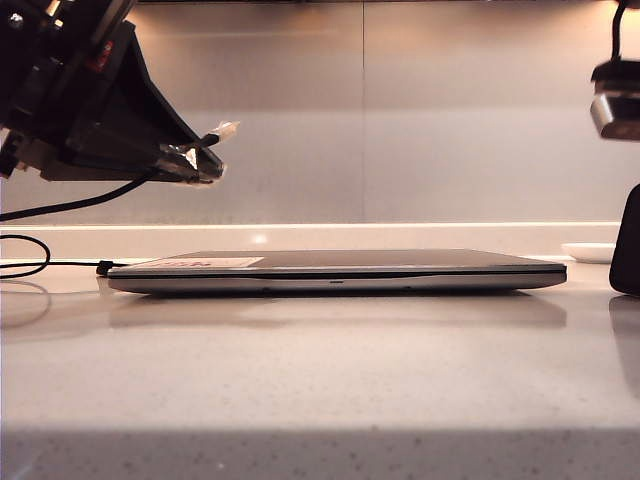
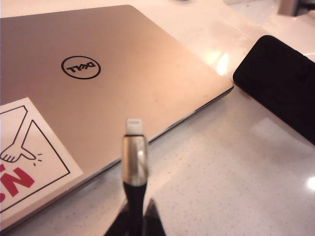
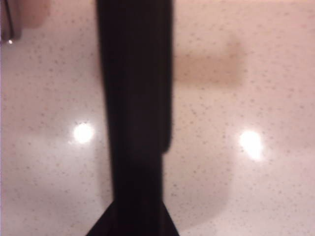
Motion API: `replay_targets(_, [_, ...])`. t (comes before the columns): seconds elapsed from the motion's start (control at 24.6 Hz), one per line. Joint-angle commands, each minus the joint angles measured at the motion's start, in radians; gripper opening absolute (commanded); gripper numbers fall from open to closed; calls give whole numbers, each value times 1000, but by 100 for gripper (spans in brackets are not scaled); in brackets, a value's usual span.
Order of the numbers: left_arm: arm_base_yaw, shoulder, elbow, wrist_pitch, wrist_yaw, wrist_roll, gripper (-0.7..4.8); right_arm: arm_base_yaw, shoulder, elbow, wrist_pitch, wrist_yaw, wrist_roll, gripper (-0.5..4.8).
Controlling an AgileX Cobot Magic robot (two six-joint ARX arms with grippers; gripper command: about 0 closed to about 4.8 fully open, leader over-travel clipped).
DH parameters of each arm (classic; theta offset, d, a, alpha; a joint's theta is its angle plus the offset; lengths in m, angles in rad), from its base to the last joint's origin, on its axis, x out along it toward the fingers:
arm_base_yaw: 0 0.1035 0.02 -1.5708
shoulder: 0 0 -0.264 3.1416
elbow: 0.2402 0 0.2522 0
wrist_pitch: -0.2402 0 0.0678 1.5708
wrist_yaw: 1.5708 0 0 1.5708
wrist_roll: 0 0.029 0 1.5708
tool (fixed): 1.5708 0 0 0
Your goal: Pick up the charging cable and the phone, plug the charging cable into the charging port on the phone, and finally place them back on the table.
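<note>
My left gripper (image 1: 200, 160) hangs at the upper left, above the table (image 1: 320, 380), shut on the charging cable (image 2: 135, 162). The plug's silvery-white tip (image 1: 222, 130) sticks out past the fingers, and the black cord (image 1: 70, 205) trails down to a loop on the table. The phone (image 2: 280, 81), a flat black slab, stands on its edge just off the laptop's corner. In the right wrist view it is a blurred dark strip (image 3: 135, 98) running out from between the fingers of my right gripper (image 3: 137, 216). Whether those fingers grip it does not show. The charging port is too small to see.
A closed silver laptop (image 1: 340, 270) with a sticker lies across the middle of the table. A small white dish (image 1: 590, 252) sits behind it on the right. The right arm's wrist (image 1: 617, 98) and a dark upright shape (image 1: 628, 240) stand at the right edge.
</note>
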Motion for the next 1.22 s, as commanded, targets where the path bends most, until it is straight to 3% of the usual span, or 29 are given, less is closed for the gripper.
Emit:
replay_targets(0.04, [-2, -2, 5, 6, 3, -3, -7, 0, 14, 2, -9, -3, -37, 26])
replay_targets(0.08, [-6, -2, 5, 6, 3, -3, -6, 0, 16, 3, -7, -5, -39, -9])
replay_targets(0.24, [-41, -2, 4, 6, 3, -69, -7, 0, 5, 63, -13, -78, -88, -7])
replay_targets(0.37, [-69, -2, 4, 2, 3, -167, -7, -1, -19, 95, 127, -266, -83, -7])
replay_targets(0.49, [-93, -2, 3, 3, 3, -267, -6, -1, -32, 92, 359, -450, 42, -7])
replay_targets(0.73, [-112, -2, 3, 4, 3, -382, -6, -1, -31, 12, 754, -617, 318, -6])
replay_targets(0.98, [-123, 11, 3, 14, 4, -455, -7, 12, -31, -176, 1201, -679, 695, -6])
replay_targets(1.22, [-154, 11, 3, 37, 3, -478, -6, 92, -10, -267, 1438, -662, 814, -6])
